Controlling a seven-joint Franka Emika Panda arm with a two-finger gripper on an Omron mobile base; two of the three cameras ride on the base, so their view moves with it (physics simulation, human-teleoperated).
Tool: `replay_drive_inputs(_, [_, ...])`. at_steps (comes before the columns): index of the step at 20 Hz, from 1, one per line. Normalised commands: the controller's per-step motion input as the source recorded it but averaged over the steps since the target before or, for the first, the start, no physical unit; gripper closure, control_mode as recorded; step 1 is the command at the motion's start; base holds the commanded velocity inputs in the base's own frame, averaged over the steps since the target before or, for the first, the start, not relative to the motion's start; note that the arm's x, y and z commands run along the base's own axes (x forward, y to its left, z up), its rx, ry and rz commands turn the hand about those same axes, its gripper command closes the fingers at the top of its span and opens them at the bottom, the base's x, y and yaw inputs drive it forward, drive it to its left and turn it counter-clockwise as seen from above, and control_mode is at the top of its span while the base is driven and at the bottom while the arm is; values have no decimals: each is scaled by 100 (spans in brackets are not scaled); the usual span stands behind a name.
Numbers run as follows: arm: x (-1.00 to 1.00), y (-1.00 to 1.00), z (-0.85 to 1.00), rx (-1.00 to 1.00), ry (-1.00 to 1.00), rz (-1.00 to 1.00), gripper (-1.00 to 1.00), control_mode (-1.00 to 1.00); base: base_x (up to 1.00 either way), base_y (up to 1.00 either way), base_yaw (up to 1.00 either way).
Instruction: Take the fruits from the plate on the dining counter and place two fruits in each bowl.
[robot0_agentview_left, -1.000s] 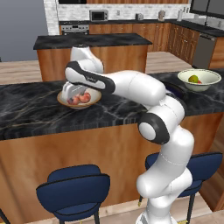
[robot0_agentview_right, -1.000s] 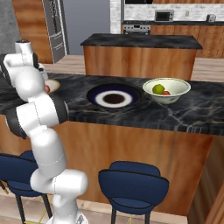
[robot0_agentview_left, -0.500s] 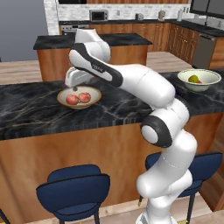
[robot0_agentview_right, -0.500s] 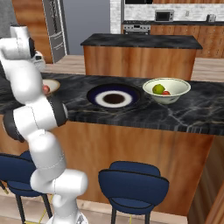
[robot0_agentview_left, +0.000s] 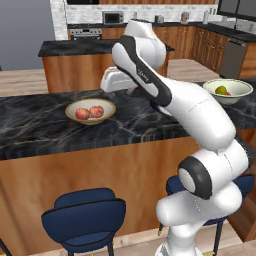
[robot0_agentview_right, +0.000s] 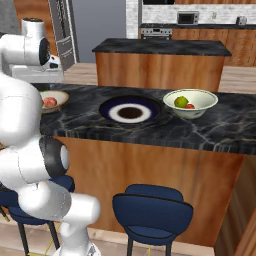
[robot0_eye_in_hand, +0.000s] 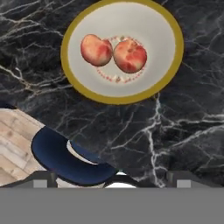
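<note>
The two-finger gripper is hanging with its dark fingertips spread wide apart and nothing between them. Below it and off to one side, on the long black white-veined marble dining counter, the wide shallow tan bowl with a cream inside is sitting with two pinkish-red round fruits lying in it, touching side by side at its centre. In the left base view the white hand is hovering above and to the right of that tan bowl, well clear of its rim. Beneath the counter edge nearest the gripper, a dark blue padded stool is standing over the pale wood floor. Farther along the counter, away from the gripper, the round flat plate with a dark navy rim, white ring and dark centre is lying bare. Beyond it, farthest from the gripper, the pale greenish-white bowl is holding a yellow-green fruit and a red-orange fruit close together.
</note>
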Motion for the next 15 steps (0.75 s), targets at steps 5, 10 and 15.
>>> replay_drive_inputs(5, [-83,-99,-65,12,-17,-22,-100,-100,0,0,0])
replay_drive_inputs(10, [-87,-99,-50,7,-16,-19,-100,-100,0,0,0])
replay_drive_inputs(15, [-100,-38,11,0,-7,-4,-100,-100,0,0,0])
